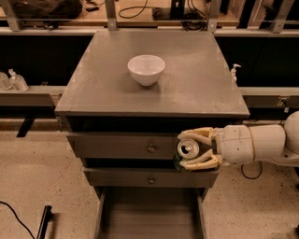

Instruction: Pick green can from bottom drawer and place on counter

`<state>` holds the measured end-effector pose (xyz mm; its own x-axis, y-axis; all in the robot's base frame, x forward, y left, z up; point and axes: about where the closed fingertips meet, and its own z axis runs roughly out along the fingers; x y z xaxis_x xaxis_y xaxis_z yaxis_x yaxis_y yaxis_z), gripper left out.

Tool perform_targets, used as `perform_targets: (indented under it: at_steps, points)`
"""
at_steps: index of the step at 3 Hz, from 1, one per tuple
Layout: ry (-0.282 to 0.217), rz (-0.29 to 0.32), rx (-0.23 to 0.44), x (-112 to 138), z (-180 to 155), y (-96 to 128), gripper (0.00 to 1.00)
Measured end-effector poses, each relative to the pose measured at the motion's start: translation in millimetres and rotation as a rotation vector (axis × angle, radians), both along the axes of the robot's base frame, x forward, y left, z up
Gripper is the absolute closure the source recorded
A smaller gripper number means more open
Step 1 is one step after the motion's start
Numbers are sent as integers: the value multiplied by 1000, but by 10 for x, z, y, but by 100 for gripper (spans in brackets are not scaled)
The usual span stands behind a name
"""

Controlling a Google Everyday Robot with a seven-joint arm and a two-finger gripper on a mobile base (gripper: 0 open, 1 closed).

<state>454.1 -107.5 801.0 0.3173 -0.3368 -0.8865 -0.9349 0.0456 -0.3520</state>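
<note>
My gripper comes in from the right on a white arm and is shut on the green can, whose silver top with pull tab faces the camera. It holds the can in the air in front of the top drawer, just below the counter's front edge. The counter is a flat grey cabinet top. The bottom drawer is pulled open below, a shallow grey tray; the floor that shows is bare.
A white bowl stands on the counter, left of centre towards the back. Two closed grey drawers with round knobs sit above the open one. A wooden bench with cables runs behind. A speckled floor surrounds the cabinet.
</note>
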Motion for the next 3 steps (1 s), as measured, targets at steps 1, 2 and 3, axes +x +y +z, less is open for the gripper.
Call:
perform_targets:
  at_steps: [1,2,3]
  points:
    - [0,4,0,-8,-10,18,100]
    - [-72,-21,0,271,376,154,100]
    - [-128,-21,-35,541,857,345,100]
